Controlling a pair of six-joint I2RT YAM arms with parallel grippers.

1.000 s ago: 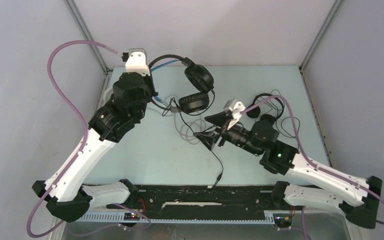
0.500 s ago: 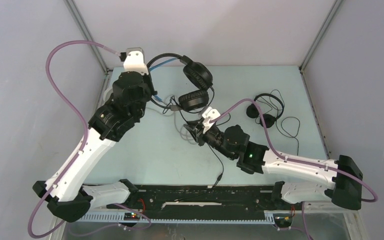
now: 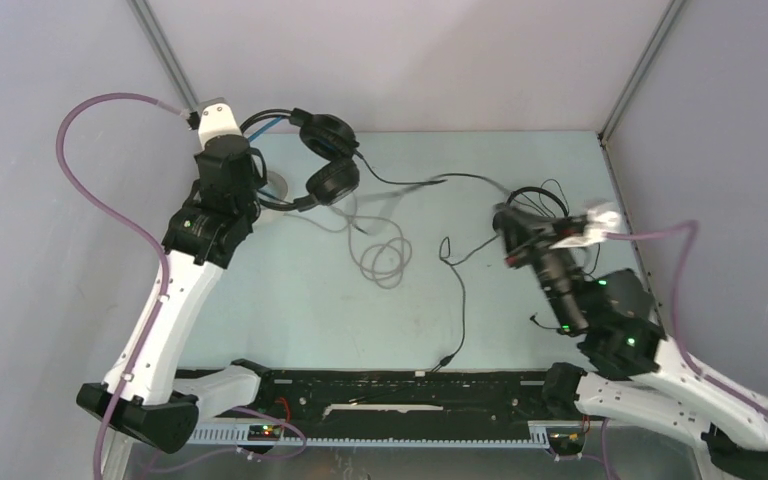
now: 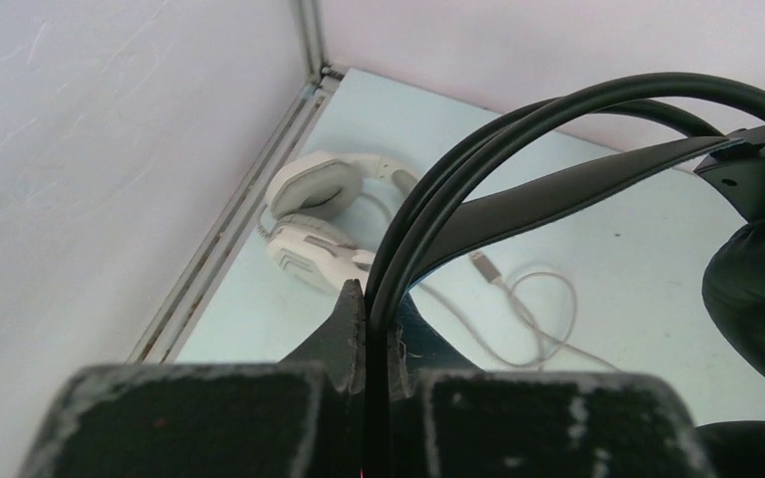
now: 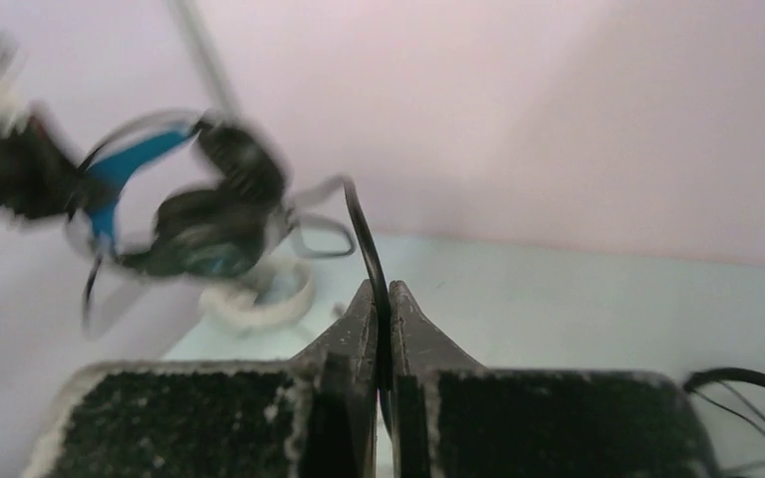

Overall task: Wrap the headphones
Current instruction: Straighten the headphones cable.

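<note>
Pale-blue desk point(image 3: 290, 300), grey walls point(image 3: 410, 60). Upper left, left claw point(image 4: 369, 299) grips black headphones point(image 3: 330, 180) by the headband point(image 4: 518, 119). Right claw point(image 5: 383, 299) pinches black cable point(image 5: 367, 239).

Your left arm point(image 3: 175, 290) extends toward the far-left corner, left gripper point(image 4: 367, 299) clamped tight. Right arm point(image 3: 620, 330) raised at right, right gripper point(image 5: 382, 299) pinched tight.

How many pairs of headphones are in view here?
3. Black over-ear headphones with blue headband in the left gripper; white over-ear headphones at the far-left corner; thin black on-ear headphones far right, partly hidden.
</note>
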